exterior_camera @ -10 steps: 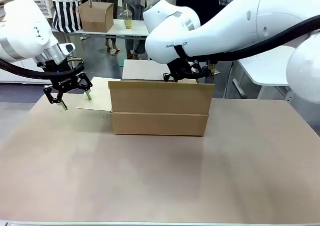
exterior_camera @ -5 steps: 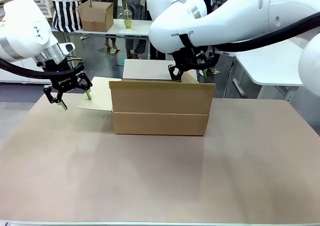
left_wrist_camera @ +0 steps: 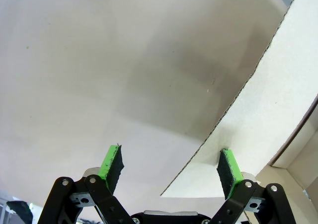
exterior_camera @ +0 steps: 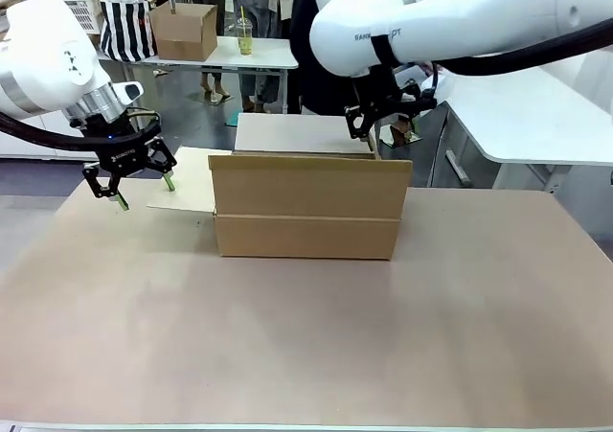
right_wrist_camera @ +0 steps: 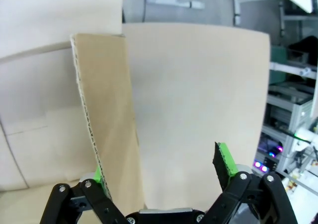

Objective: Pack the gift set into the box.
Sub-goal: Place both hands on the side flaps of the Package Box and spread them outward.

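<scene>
Brown corrugated cardboard makes up the box [exterior_camera: 306, 207], which sits on the tan table [exterior_camera: 306, 346] a little back of centre, its long side with the horizontal crease facing the robot. One flap lies spread flat out from its left end, another reaches back from the far rim, and the near flap stands upright along the front edge.

At the box's left end the left gripper [exterior_camera: 131, 191] hangs above the table with its fingers spread wide, holding nothing. In the left wrist view the outer corner of the side flap [left_wrist_camera: 278, 110] juts into the gap between the two green pads [left_wrist_camera: 113, 163]; its raw fluted edge runs just beside the pad on the picture's right, though contact cannot be told. Bare table lies under and beyond the other pad.

Above the box's far right corner the right gripper [exterior_camera: 381, 125] is lifted clear of the rim, wide apart and empty. Its wrist view looks down on the far flap [right_wrist_camera: 198, 110], while the end flap [right_wrist_camera: 110, 129] rises edge-on against the finger on the picture's left, hiding most of that pad.

Broad open tabletop lies in front of the box and to both sides. On a white table [exterior_camera: 254, 56] well behind stand a striped bag [exterior_camera: 128, 25], a small carton [exterior_camera: 184, 30] and a cup [exterior_camera: 245, 37].
</scene>
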`<state>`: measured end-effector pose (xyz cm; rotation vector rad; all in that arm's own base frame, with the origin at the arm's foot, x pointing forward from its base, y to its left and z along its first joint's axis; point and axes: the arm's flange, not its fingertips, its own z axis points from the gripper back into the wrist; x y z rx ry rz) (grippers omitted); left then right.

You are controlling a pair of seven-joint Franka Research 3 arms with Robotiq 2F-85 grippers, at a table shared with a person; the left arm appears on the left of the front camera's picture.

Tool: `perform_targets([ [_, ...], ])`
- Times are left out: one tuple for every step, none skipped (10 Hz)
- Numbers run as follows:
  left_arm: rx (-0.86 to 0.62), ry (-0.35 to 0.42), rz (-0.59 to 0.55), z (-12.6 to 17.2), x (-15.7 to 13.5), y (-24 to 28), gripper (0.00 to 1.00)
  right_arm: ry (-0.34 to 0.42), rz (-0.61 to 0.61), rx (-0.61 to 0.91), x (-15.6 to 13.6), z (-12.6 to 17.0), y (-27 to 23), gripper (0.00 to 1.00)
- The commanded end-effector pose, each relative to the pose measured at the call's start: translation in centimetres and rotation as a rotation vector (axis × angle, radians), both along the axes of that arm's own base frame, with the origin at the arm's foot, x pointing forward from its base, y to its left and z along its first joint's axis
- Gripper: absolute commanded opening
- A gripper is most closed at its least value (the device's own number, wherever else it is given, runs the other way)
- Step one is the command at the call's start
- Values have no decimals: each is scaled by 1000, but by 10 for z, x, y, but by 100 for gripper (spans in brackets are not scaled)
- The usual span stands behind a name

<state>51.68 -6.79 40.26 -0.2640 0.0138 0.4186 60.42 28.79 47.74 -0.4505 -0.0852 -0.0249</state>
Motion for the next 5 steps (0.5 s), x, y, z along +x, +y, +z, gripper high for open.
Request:
perform_targets([
  [20, 0, 14, 2, 0, 0, 100, 30, 21, 65, -12, 6, -22, 100],
  [20, 0, 14, 2, 0, 0, 100, 41, 19, 91, -13, 5, -32, 100],
  [20, 0, 14, 2, 0, 0, 100, 49, 19, 131, -15, 1, -43, 100],
  [20, 0, 14, 2, 0, 0, 100, 53, 5, 156, -18, -4, -56, 100],
  [20, 0, 14, 2, 0, 0, 100, 45, -5, 182, -21, -8, -68, 100],
])
